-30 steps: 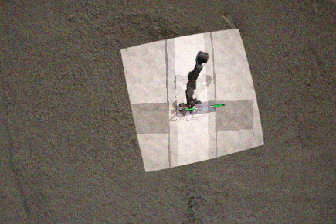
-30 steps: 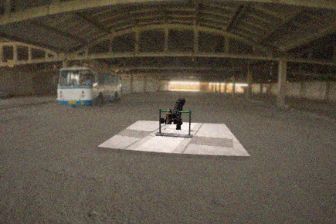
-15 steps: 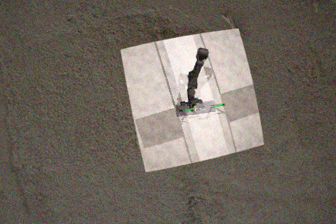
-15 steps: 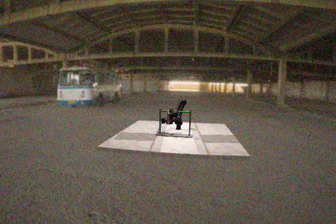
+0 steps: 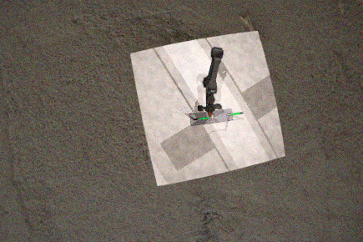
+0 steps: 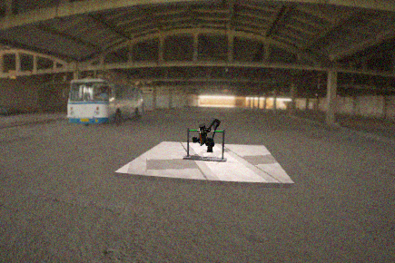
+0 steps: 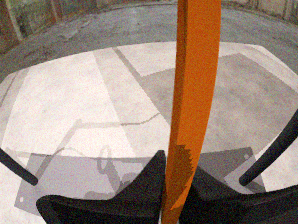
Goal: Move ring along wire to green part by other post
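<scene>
The orange handle is held upright between the fingers of my gripper, which is shut on it. In the top view the handle is just right of the inner end of the left green part. The other green part is farther right. The ring is too small to make out in the top and exterior views and outside the wrist view, so its gap to the wire cannot be told. The thin grey part is barely visible.
The left post and right post stand on a grey base plate. The arm reaches in from the top in the top view. Shadows of the wire and a ring cross the pale patterned table top.
</scene>
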Motion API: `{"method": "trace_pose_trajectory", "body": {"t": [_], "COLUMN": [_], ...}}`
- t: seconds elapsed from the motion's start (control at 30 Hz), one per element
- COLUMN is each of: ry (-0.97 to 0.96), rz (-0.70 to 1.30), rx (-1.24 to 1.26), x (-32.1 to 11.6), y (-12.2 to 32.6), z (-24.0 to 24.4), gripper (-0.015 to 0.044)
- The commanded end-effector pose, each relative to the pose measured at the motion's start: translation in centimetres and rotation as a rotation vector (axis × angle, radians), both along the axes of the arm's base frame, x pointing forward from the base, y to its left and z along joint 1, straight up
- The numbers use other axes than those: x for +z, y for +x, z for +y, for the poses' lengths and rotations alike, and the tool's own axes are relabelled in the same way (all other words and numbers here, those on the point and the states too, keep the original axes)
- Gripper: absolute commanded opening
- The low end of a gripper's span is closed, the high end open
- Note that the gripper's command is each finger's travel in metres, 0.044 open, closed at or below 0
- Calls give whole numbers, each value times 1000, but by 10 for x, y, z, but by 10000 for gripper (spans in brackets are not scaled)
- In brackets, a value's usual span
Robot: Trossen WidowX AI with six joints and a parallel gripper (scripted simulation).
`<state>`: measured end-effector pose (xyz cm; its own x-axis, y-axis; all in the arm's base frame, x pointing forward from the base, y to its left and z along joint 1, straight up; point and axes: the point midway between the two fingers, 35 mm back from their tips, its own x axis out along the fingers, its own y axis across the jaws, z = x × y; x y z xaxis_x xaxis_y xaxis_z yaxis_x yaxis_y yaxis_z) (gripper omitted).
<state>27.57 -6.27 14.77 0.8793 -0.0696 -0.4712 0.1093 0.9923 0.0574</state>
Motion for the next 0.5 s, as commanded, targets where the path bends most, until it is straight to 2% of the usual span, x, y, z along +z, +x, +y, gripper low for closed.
{"method": "trace_pose_trajectory", "body": {"t": [0.0, 0.47], "ry": [35, 260], "rz": [58, 282], "rx": [-24, -132], "x": [6, 27], "y": [-7, -27], "z": [9, 54], "gripper": [-150, -150]}}
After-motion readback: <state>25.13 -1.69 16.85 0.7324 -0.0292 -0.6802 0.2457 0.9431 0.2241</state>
